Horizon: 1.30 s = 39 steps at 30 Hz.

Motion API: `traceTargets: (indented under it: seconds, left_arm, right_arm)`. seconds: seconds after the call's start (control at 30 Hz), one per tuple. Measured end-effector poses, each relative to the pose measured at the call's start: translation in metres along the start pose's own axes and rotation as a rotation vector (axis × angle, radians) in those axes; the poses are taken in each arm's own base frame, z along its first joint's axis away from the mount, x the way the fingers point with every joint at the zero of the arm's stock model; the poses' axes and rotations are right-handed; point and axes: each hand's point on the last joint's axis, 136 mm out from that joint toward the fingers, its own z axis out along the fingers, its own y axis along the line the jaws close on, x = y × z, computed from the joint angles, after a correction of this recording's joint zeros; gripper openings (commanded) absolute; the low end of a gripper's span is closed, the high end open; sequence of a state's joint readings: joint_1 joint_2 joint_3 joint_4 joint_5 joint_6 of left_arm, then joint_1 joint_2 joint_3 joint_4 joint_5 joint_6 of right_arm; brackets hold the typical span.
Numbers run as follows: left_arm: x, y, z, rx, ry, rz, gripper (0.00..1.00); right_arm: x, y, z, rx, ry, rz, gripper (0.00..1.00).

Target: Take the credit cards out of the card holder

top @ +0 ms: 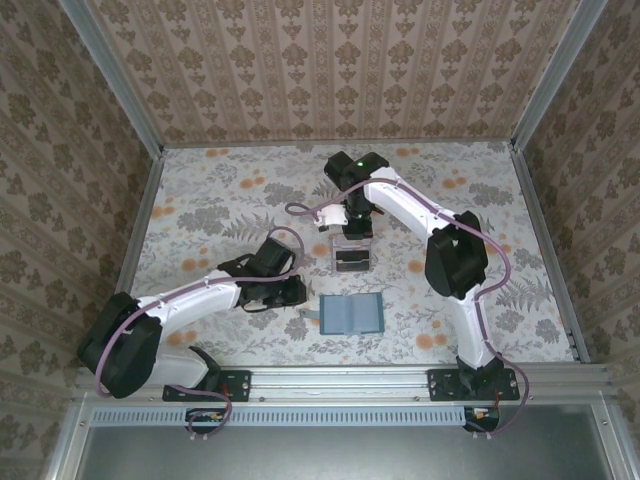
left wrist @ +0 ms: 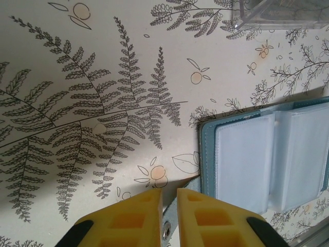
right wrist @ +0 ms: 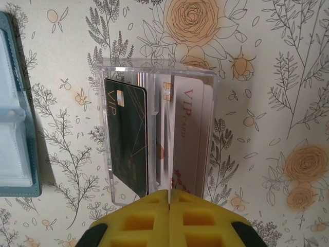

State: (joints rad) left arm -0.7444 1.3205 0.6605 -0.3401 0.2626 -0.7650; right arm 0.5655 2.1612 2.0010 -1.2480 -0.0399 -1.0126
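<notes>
The teal card holder (top: 350, 313) lies open and flat on the table, its pale pocket faces (left wrist: 247, 159) up; its edge also shows in the right wrist view (right wrist: 20, 128). My left gripper (left wrist: 170, 191) (top: 297, 297) is part open at the holder's side tab (left wrist: 174, 216), which runs between the yellow fingers. A dark credit card (right wrist: 126, 139) and a pinkish-white one (right wrist: 191, 139) stand in the clear box (right wrist: 154, 69). My right gripper (right wrist: 169, 193) (top: 355, 232) is above the box, shut on a third, thin pale card (right wrist: 166, 118) seen edge-on between them.
The clear plastic box (top: 352, 256) stands just behind the holder at mid-table; its corner shows in the left wrist view (left wrist: 280, 13). Patterned walls close in the floral tabletop on three sides. Both arm bases sit at the near rail (top: 340, 385).
</notes>
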Motion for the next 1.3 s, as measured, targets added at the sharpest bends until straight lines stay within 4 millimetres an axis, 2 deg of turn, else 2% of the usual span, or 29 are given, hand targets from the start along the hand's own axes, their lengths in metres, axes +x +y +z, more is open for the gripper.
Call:
traceTargets:
  seconds: [0.1,0.33,0.47,0.67,0.8,0.97,1.13,1.3]
  left_arm:
    - [0.000,0.000,0.000,0.001,0.003,0.000,0.15]
    - [0.002,0.002,0.003,-0.007,0.013,-0.004,0.15]
    - [0.003,0.003,0.005,-0.010,0.024,-0.007,0.16]
    - [0.004,0.002,0.006,-0.004,0.026,-0.006,0.16]
    - [0.003,0.002,0.006,-0.003,0.025,-0.006,0.16]
    - [0.003,0.000,0.006,0.002,0.022,-0.001,0.16]
    - [0.005,-0.003,0.011,0.006,0.031,0.013,0.16]
    - [0.013,-0.005,0.020,-0.003,0.068,0.027,0.15]
  right_arm:
    - [0.000,0.001,0.008,-0.019,0.009,-0.006,0.03]
    - [0.000,0.004,0.017,-0.055,0.015,-0.001,0.16]
    - [0.000,0.003,0.019,-0.052,0.019,0.009,0.21]
    - [0.003,-0.005,0.017,-0.011,0.037,0.030,0.24]
    - [0.004,-0.018,0.010,0.069,0.042,0.052,0.24]
    - [0.008,-0.020,-0.008,0.155,0.015,0.111,0.24]
    - [0.006,-0.012,-0.022,0.205,-0.054,0.245,0.24]
    - [0.003,0.010,-0.022,0.204,-0.150,0.427,0.23]
